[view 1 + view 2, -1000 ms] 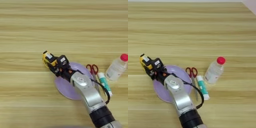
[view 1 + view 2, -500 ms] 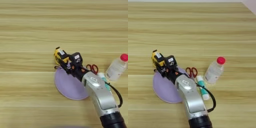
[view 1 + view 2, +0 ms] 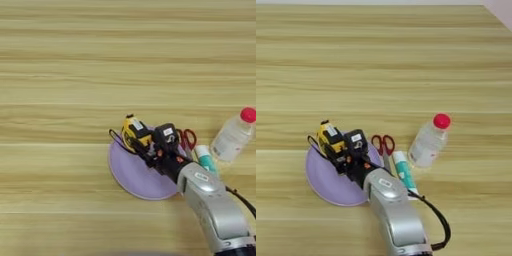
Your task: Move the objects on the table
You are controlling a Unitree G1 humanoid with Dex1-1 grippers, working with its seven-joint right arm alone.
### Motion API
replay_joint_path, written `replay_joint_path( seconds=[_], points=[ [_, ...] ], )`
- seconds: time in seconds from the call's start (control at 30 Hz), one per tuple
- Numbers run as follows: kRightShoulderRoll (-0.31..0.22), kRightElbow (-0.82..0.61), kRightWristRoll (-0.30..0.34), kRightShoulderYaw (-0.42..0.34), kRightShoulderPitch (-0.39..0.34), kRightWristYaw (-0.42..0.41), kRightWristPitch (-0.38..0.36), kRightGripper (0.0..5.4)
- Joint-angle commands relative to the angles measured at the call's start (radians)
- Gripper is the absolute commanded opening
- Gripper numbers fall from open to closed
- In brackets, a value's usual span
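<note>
One gripper (image 3: 146, 145), right arm, clamped on tape measure (image 3: 134, 133) above lilac plate (image 3: 131, 176). White tube (image 3: 404, 172) lies beside scissors (image 3: 384, 146).

My right arm comes in from the lower right, its silver forearm slanting up and left over the bench. My pincer (image 3: 145, 148) points up-left, its two black fingers (image 3: 338, 155) closed on the tape measure (image 3: 133, 133).

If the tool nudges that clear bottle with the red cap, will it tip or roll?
The bottle stands upright on the table, so it probably tips rather than rolls. It looks clear and mostly empty, likely light. Smooth plastic may slide.
</note>
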Motion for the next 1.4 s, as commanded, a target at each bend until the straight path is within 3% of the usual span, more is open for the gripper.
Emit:
replay_joint_path(
  seconds=[0.03,0.13,0.33,0.77,1.3,1.4],
  points=[
    [0.006,-0.075,0.063,-0.039,-0.037,-0.007,0.033,2.51],
    [0.016,-0.073,0.105,-0.068,-0.041,-0.015,0.091,2.51],
    [0.013,-0.049,0.119,-0.094,-0.057,-0.038,0.127,2.51],
    [0.034,0.011,0.176,-0.155,-0.074,-0.085,0.282,2.5],
    [0.001,0.048,0.139,-0.125,-0.075,-0.09,0.268,2.5],
    [-0.01,0.046,0.116,-0.108,-0.073,-0.093,0.24,2.97]
  ],
)
